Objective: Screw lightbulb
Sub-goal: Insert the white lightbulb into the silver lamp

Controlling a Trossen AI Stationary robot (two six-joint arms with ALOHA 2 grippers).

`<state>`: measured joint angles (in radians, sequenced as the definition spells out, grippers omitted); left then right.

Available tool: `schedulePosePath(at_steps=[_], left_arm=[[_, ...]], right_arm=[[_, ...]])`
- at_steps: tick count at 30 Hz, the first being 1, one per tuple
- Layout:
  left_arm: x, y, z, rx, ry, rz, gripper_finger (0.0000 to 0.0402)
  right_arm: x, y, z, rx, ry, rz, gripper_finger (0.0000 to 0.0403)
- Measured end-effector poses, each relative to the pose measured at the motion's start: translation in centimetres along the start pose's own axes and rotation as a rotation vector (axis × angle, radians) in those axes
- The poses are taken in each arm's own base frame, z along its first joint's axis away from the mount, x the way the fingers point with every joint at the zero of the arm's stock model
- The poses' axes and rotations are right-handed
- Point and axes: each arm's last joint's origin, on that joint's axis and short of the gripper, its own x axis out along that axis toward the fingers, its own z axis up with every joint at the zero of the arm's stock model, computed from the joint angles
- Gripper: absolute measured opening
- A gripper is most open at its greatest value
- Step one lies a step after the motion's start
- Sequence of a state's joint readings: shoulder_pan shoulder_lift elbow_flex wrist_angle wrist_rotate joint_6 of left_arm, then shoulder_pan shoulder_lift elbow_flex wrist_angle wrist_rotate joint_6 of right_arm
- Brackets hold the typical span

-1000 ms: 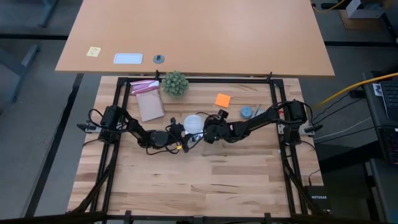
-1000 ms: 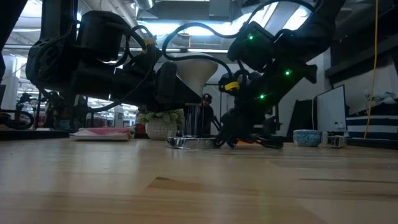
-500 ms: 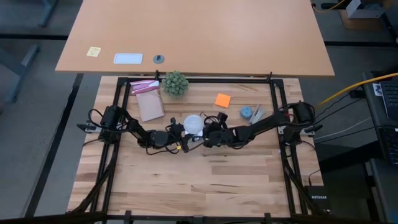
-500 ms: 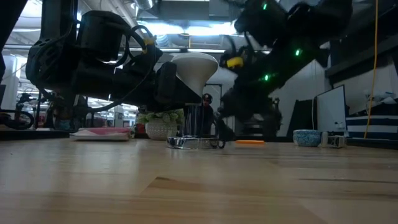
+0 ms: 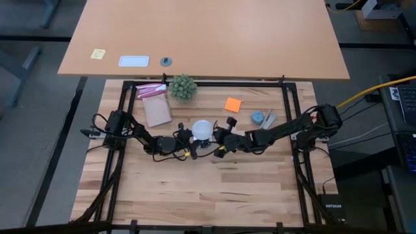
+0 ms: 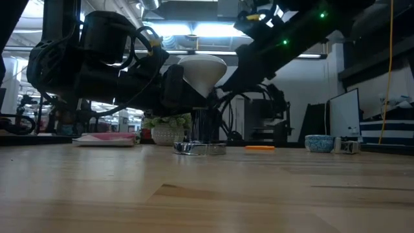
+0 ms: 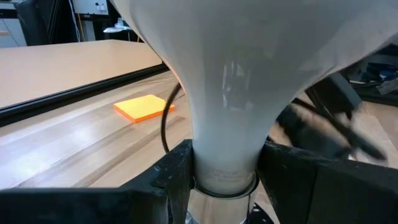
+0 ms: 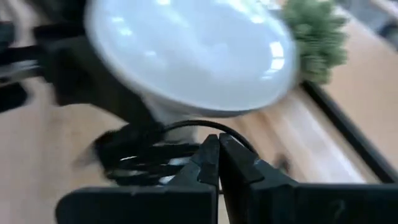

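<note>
High view: the lightbulb (image 5: 203,129), a smooth frosted white globe, stands upright near the middle of the pale plank table (image 5: 195,195), its narrow neck down in a shiny round socket disc (image 6: 199,148). The left gripper (image 7: 214,180) clamps that neck from both sides just above the silvery metal collar. The right gripper (image 8: 218,163) hangs just beside the globe, its dark fingers pressed together on nothing. A flat orange pad (image 5: 233,104) lies toward the table's far edge.

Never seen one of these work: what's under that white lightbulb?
Below the lightbulb, held at its neck by the left gripper, a shiny round socket sits on the table. Whether the threads have entered it is hidden.
</note>
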<state>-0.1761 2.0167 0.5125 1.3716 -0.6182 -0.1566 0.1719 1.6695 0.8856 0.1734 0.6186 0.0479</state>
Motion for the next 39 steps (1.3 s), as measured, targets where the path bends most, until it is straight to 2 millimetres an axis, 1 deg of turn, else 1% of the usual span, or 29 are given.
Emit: schedulePosePath(at_steps=[4, 10, 12, 14, 18, 20, 23, 29, 35, 39], left_arm=[[0.0, 0.0, 0.0, 0.0, 0.0, 0.0, 0.0153], [0.0, 0.0, 0.0, 0.0, 0.0, 0.0, 0.0153], [0.0, 0.0, 0.0, 0.0, 0.0, 0.0, 0.0153], [0.0, 0.0, 0.0, 0.0, 0.0, 0.0, 0.0153], [0.0, 0.0, 0.0, 0.0, 0.0, 0.0, 0.0153], [0.0, 0.0, 0.0, 0.0, 0.0, 0.0, 0.0153], [0.0, 0.0, 0.0, 0.0, 0.0, 0.0, 0.0153], [0.0, 0.0, 0.0, 0.0, 0.0, 0.0, 0.0153], [0.0, 0.0, 0.0, 0.0, 0.0, 0.0, 0.0153], [0.0, 0.0, 0.0, 0.0, 0.0, 0.0, 0.0153]], right_arm=[[0.0, 0.1, -0.2, -0.016, 0.025, 0.046, 0.0008], [0.0, -0.3, -1.2, -0.076, 0.111, -0.037, 0.0008], [-0.1, -0.2, -1.4, -0.064, 0.123, -0.016, 0.0008], [-0.1, 0.0, -1.4, -0.05, 0.129, 0.066, 0.0008], [-0.2, 0.8, -1.4, -0.032, 0.155, 0.321, 0.0008], [-0.3, 1.1, -1.5, -0.025, 0.165, 0.423, 0.0008], [-0.5, 1.3, -1.5, -0.019, 0.174, 0.508, 0.0008], [-0.5, 1.2, -2.6, -0.029, 0.201, 0.51, 0.0008], [-0.3, 0.8, -4.1, -0.055, 0.229, 0.389, 0.0008], [0.1, 0.0, -4.7, -0.045, 0.23, 0.329, 0.0008]])
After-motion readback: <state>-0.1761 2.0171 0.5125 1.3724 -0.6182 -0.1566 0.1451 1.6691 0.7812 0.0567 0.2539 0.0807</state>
